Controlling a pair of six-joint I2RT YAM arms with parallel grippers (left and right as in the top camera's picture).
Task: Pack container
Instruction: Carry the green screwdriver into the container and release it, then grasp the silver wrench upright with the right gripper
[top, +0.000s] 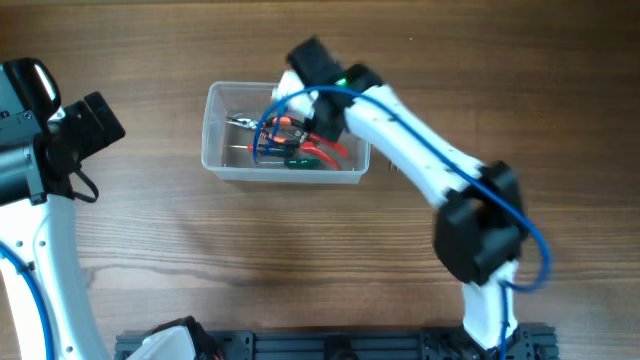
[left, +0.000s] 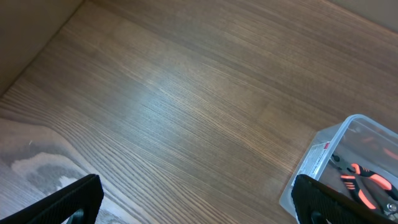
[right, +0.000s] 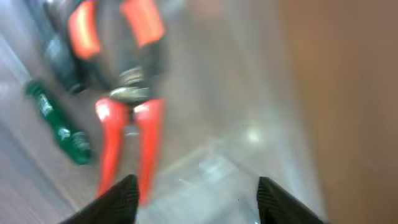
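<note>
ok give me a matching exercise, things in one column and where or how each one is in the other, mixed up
Things:
1. container
2. left gripper
3. right gripper
4. green-handled tool

Place or state:
A. open, over the inside of the bin
B. lying beside the red-handled pliers
C. clear plastic, with tools in it
D. open, over the bare wood of the table

Pairs: 1-C, 2-D, 3-A, 4-B
</note>
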